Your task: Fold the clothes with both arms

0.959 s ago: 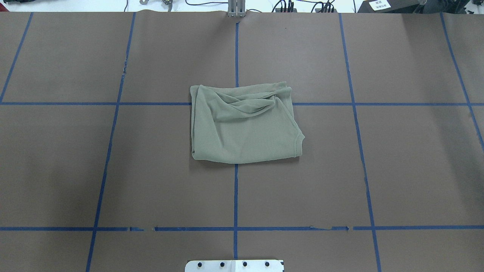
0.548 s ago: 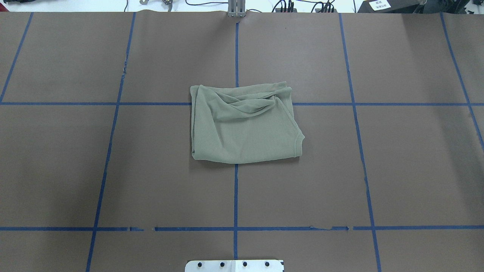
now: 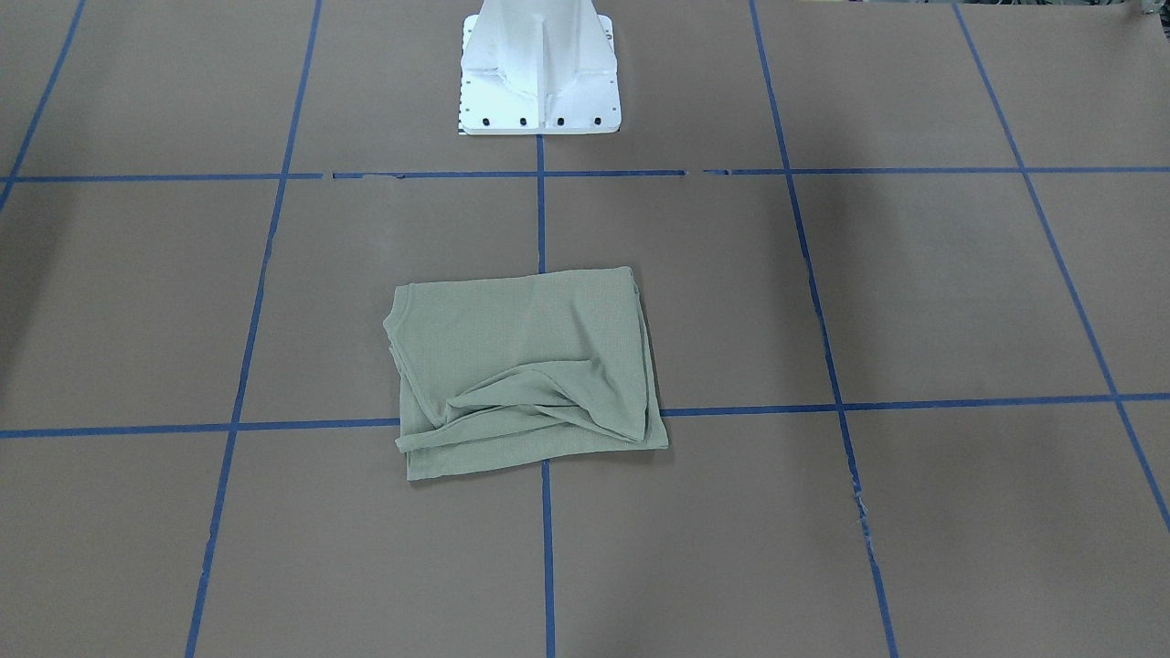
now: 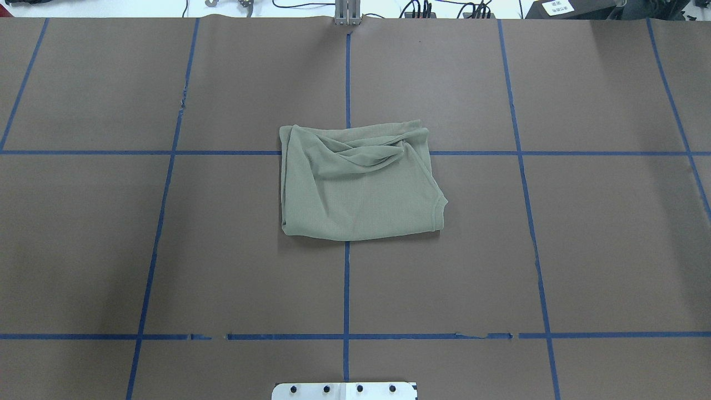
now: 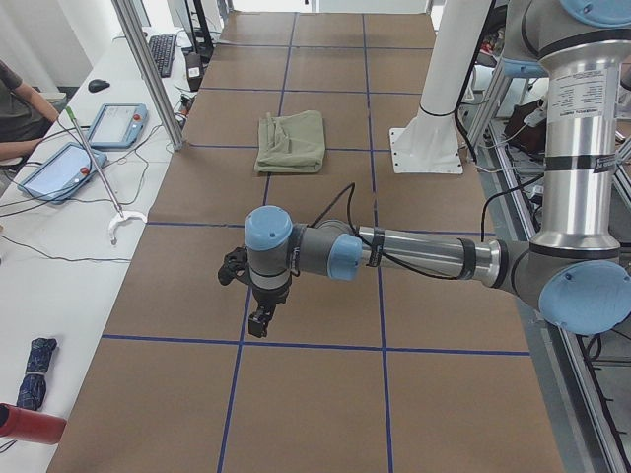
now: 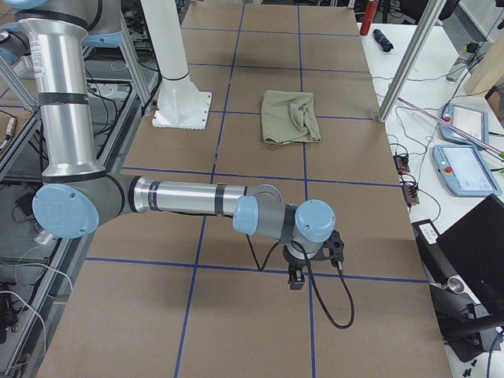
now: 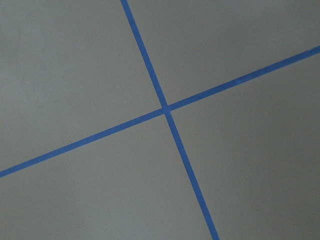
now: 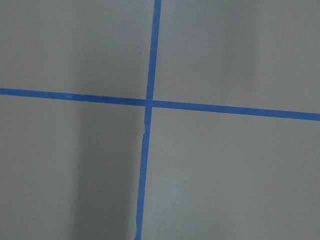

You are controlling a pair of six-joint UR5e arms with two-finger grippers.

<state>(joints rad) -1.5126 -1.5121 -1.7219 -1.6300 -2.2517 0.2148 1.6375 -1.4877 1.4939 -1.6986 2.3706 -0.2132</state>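
Shirt (image 4: 358, 189), green, lies folded into a rough rectangle at the middle of the table (image 4: 611, 250), flat on the brown cover. It sits across the centre tape line (image 4: 346, 289) where a cross line meets it. Loose folds are bunched along its edge away from the robot; the near edge is smooth.

Left arm (image 5: 424, 256) reaches out over the table's left end, well apart from the shirt. Right arm (image 6: 189, 197) does the same at the right end. White pedestal (image 3: 539, 64) stands at the robot's side of the table, in line with the shirt.

Left gripper (image 5: 258, 323) points down well above the cover, near a tape line. Right gripper (image 6: 297, 277) hangs likewise, close to a tape crossing. Neither touches the shirt. How far the jaws are parted cannot be told from the side views, and no cloth is seen in either. Each wrist camera shows only a tape crossing (image 7: 165, 108) on bare cover.
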